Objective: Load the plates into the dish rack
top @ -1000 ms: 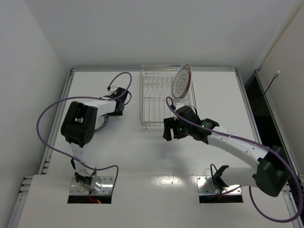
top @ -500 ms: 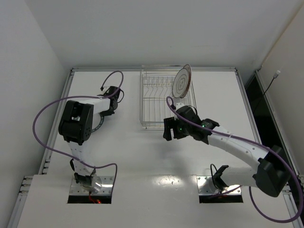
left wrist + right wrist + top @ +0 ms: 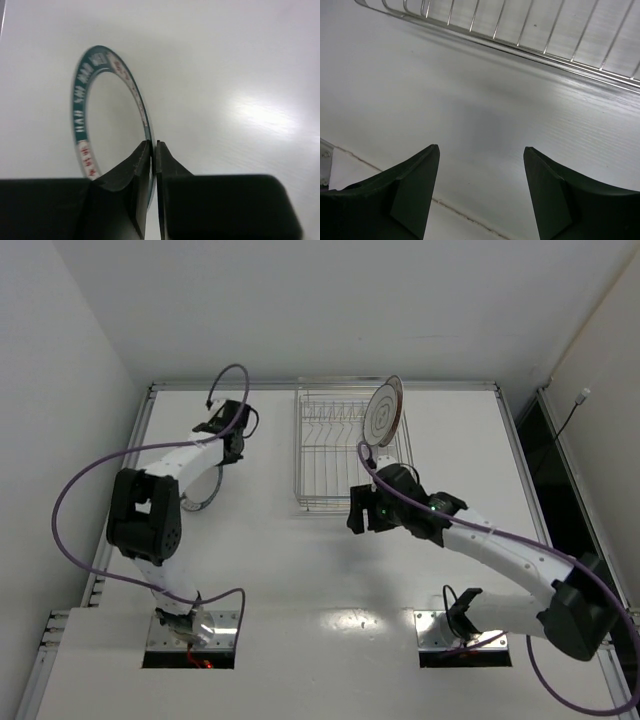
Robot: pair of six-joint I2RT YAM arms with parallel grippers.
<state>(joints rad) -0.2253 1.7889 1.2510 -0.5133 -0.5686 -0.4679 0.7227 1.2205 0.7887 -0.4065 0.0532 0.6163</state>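
Left wrist: left tool (image 3: pixel 154 146) clamps green-rimmed plate (image 3: pixel 79 115) by rim, pointing fwd; right tool (image 3: pixel 481 150) spread

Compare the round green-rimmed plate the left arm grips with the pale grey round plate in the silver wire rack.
The green-rimmed plate carries a green band; the pale grey plate a dark ring. The green-rimmed plate is pinched in the left gripper, outside the wire rack; the pale grey plate stands on edge in it. Both are round.

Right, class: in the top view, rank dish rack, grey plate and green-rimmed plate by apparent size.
Largest: dish rack.
Cannot rank: grey plate and green-rimmed plate; one stands tilted, the other is mostly hidden by the left arm.
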